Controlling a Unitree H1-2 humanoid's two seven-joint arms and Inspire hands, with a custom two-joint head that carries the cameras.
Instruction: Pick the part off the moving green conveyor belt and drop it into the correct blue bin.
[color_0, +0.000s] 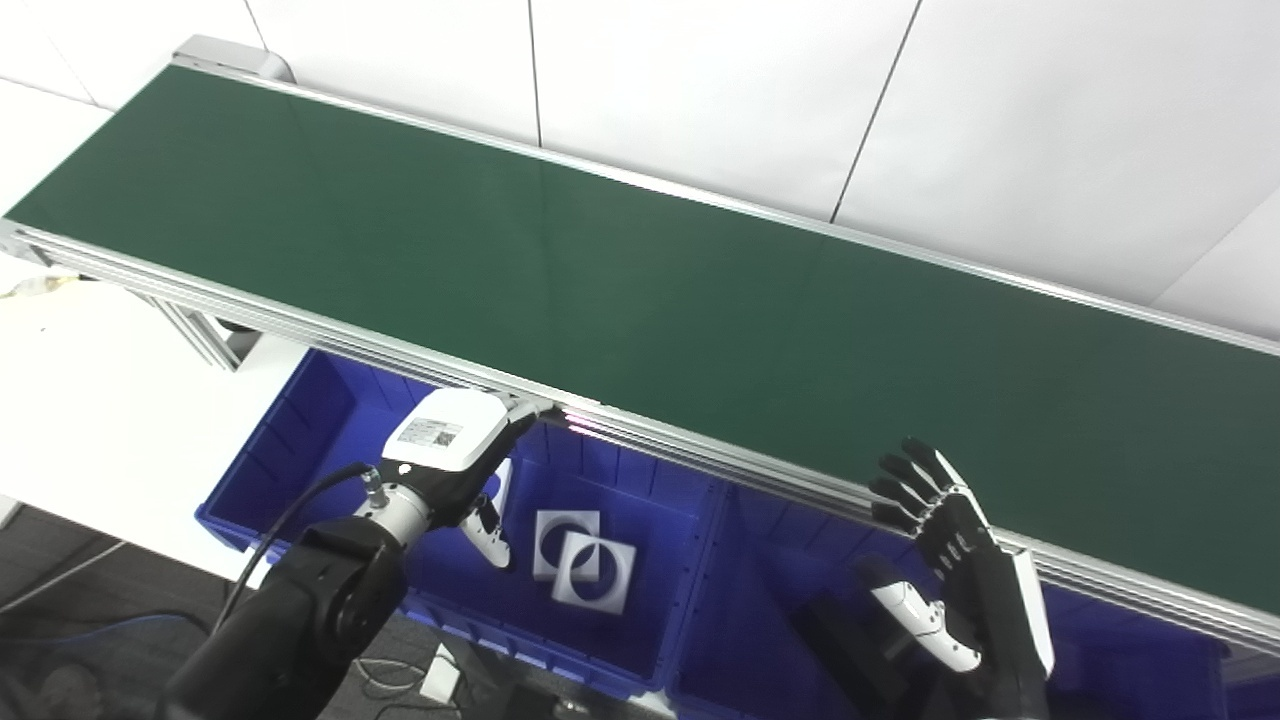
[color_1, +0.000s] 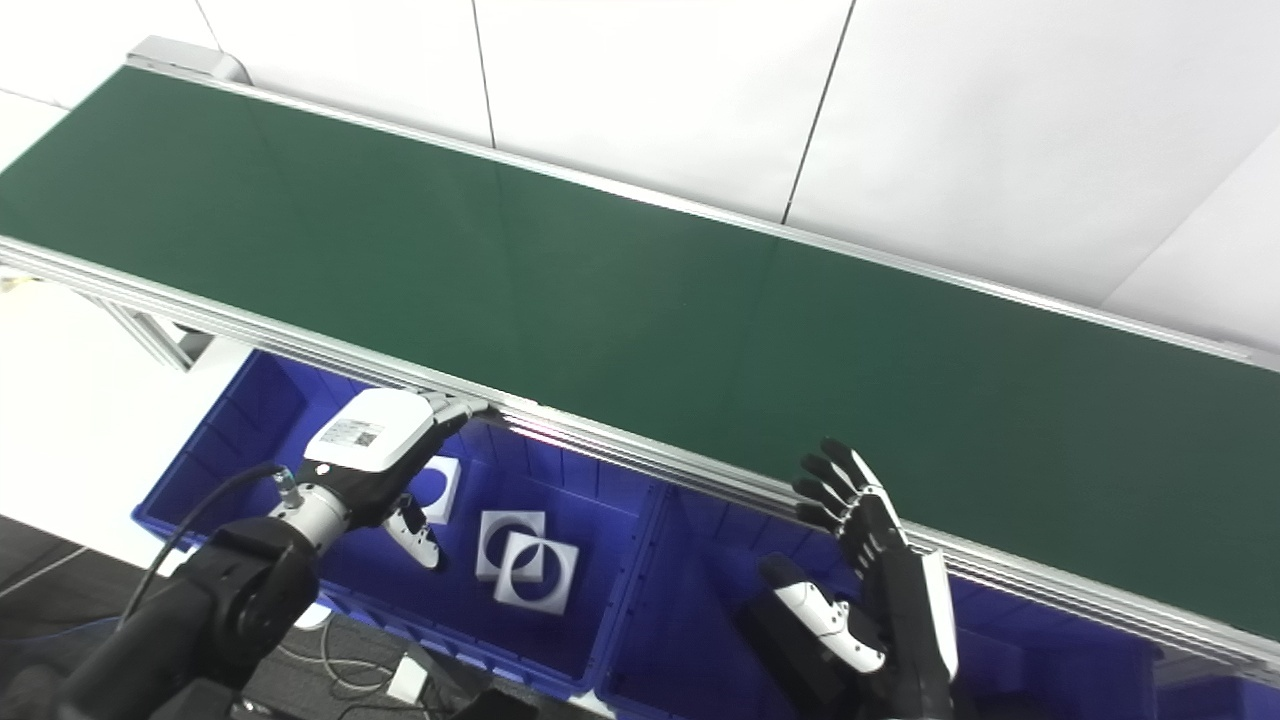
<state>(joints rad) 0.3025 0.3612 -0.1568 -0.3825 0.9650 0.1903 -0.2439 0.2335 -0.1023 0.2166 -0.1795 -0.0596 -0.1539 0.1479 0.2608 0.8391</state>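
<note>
Black-fingered right hand (color_0: 950, 560) spread wide and empty, left hand (color_0: 455, 455) loosely open over blue plastic bin (color_0: 640, 480) holding flat white ring-cut squares (color_0: 585, 560), likely light, stiff, best pinched at edges; none on green conveyor belt (color_0: 640, 270).

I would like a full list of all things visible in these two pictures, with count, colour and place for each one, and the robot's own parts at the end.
conveyor belt: one, dark green with silver rails, running from upper left to lower right; no part on it.
left bin: one, blue, below the belt's near rail on the left.
right bin: one, blue, beside the left bin; a dark shape inside cannot be identified.
square parts: at least three, white with round holes, lying in the left bin; two overlap in the middle, one is partly behind the left hand.
wall panels: white, behind the belt.
cables: dark, on the floor in front of the bins.
left hand: one, white and black, over the left bin, holding nothing.
right hand: one, black, open, fingers spread, over the right bin.
</note>
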